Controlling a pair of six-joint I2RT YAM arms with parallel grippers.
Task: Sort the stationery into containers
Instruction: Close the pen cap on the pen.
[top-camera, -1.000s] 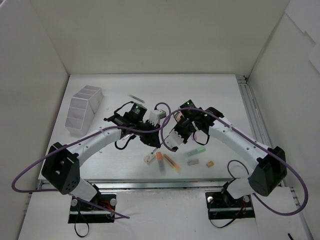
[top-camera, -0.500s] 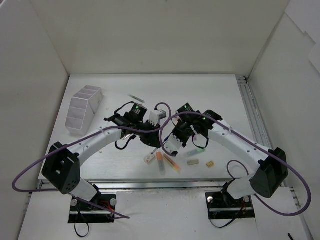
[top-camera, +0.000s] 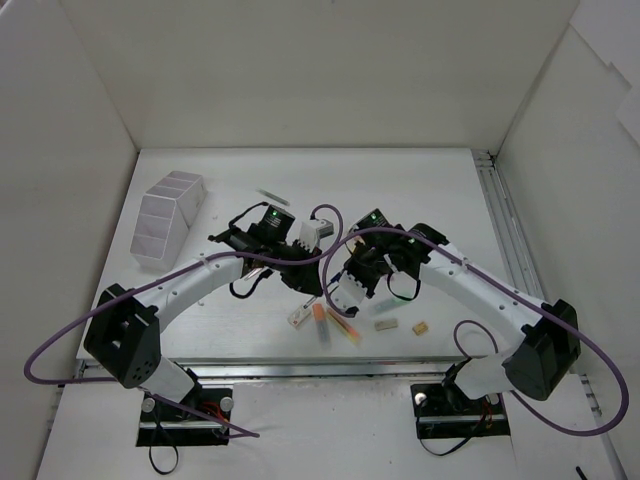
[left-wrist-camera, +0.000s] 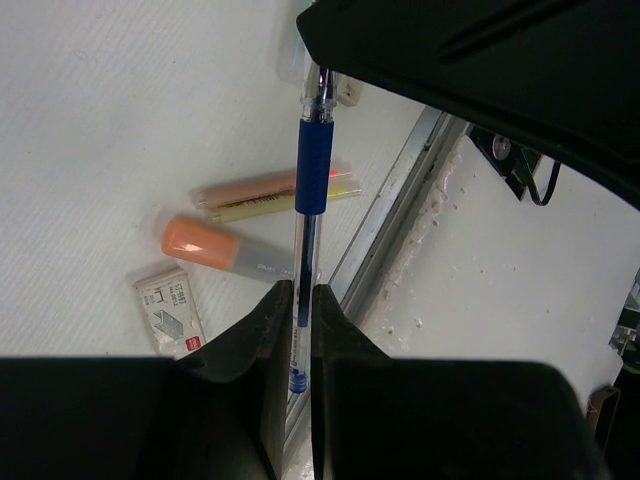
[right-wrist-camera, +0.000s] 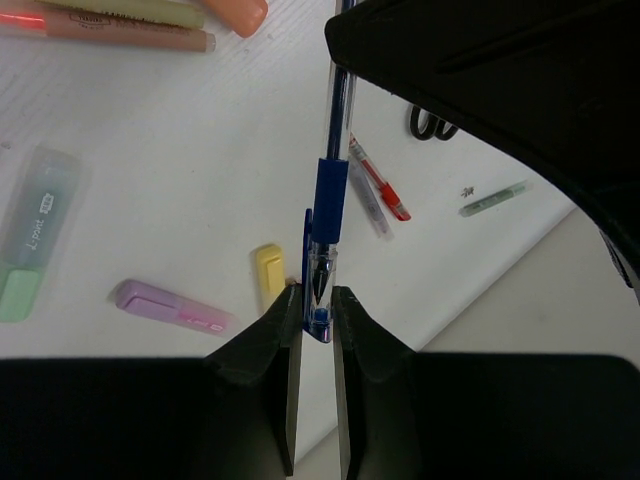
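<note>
A blue pen (left-wrist-camera: 312, 170) is held between both grippers above the table's front middle. My left gripper (left-wrist-camera: 301, 300) is shut on its barrel end; it also shows in the top view (top-camera: 312, 290). My right gripper (right-wrist-camera: 317, 310) sits closed around the capped tip of the same blue pen (right-wrist-camera: 330, 200), facing the left gripper in the top view (top-camera: 338, 297). Below lie an orange highlighter (left-wrist-camera: 215, 247), two thin pens (left-wrist-camera: 270, 195) and a small staple box (left-wrist-camera: 170, 310). The white organiser (top-camera: 165, 215) stands at the far left.
On the table under the right wrist lie a green highlighter (right-wrist-camera: 30, 235), a pink highlighter (right-wrist-camera: 170, 305), a yellow block (right-wrist-camera: 269, 275), a red pen (right-wrist-camera: 380, 190), black scissors (right-wrist-camera: 430, 125) and a green pen (right-wrist-camera: 495, 198). Two erasers (top-camera: 386, 324) lie near the front rail.
My right gripper has moved slightly toward the front edge. The left arm has hardly moved.
</note>
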